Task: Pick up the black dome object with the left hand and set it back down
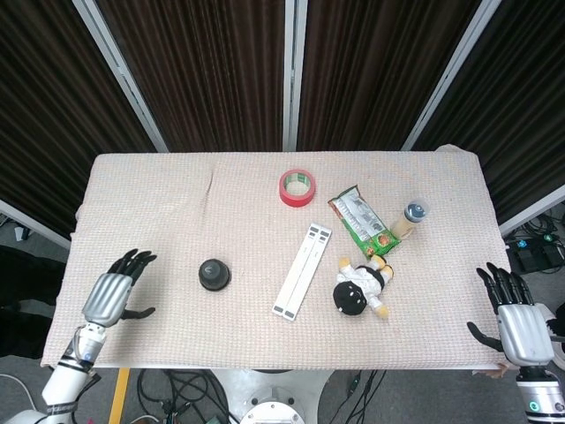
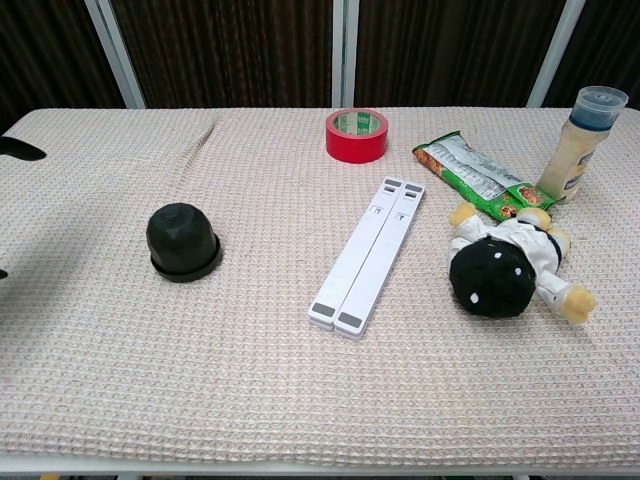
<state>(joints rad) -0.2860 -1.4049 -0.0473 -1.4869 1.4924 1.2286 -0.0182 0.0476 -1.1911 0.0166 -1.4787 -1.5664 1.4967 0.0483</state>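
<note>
We see the dome (image 1: 213,274) sitting flat on the table (image 1: 159,203), left of centre in the head view and in the left-middle of the chest view (image 2: 182,241). It stands alone on the cloth, touching nothing.

Our left hand (image 1: 115,294) shows at the lower left of the head view, over the table's left edge, with its fingers spread apart and nothing in them. The dome lies to the right of this hand, near it but clearly apart, with bare cloth between them. In the chest view only a dark fingertip of the left hand (image 2: 20,149) pokes in at the left edge, above and left of the dome.

Our right hand (image 1: 519,324) sits at the lower right corner of the head view, just off the table's right edge, fingers apart and holding nothing. It is well apart from the dome.

Elsewhere we see a tape roll (image 1: 297,187) near the top centre, a white strip (image 1: 303,270) lying slantwise in the middle, a snack bag (image 1: 362,221), a bottle (image 1: 411,218) at the right, and a doll (image 1: 360,290) below the bag.
</note>
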